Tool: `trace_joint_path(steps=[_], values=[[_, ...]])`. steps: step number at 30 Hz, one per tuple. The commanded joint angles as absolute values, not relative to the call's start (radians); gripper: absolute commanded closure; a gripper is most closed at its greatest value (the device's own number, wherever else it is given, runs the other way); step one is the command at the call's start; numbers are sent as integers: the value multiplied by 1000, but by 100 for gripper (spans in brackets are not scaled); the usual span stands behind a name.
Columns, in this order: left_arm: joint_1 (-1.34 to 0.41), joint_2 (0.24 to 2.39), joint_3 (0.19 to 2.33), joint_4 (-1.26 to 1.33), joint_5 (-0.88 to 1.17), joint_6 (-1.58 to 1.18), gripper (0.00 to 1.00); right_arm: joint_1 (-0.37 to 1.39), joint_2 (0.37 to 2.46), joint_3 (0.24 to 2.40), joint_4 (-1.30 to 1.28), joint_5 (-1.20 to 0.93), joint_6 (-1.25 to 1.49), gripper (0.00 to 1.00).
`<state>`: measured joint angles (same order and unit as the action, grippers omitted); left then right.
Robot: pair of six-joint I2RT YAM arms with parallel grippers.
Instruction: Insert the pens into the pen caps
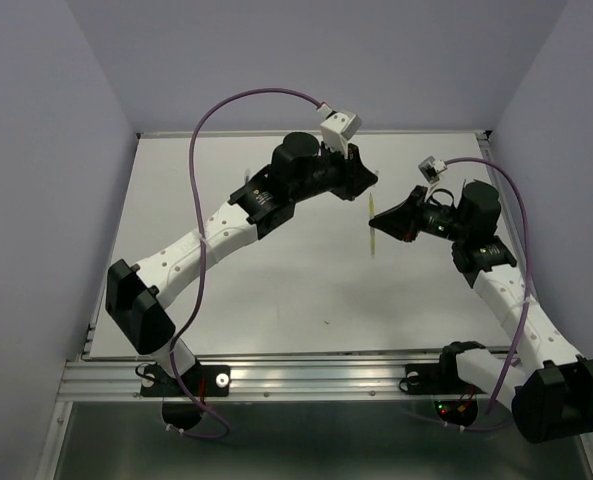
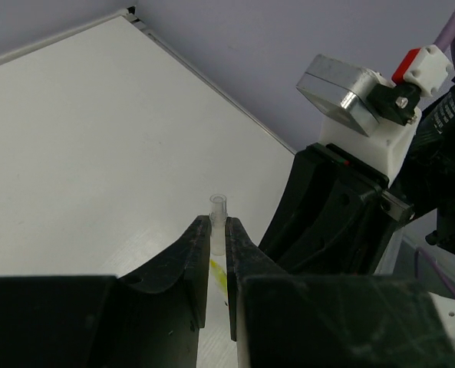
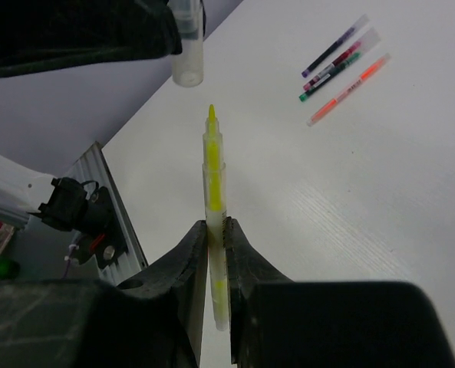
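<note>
My right gripper is shut on the pale yellow pen and holds it above the table, tip pointing at the cap. My left gripper is shut on a small clear pen cap, which also shows in the right wrist view, open end facing the pen tip with a small gap between them. From above, the two grippers meet at the table's middle right, with the yellow pen between them. The dark blue, dark red, green and orange pens lie side by side on the table.
The white table is walled at the back and both sides. Its metal front rail carries the arm bases. The right gripper's body looms close on the right of the left wrist view.
</note>
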<state>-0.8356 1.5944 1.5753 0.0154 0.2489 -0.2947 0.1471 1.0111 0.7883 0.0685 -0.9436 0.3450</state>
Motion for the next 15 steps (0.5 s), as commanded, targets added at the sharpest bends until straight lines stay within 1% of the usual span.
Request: trace_joint_path(steps=[1,9,15], values=[[-831,1566,1543,90,287,-270,100,153,1026,857,112,-878,370,97],[-831,1559,1514,123,278,-282,100,153,1025,868,129,-828,391,97],[-821,1559,1506,149,259,-320,100,153,1042,867,137,-877,408,97]])
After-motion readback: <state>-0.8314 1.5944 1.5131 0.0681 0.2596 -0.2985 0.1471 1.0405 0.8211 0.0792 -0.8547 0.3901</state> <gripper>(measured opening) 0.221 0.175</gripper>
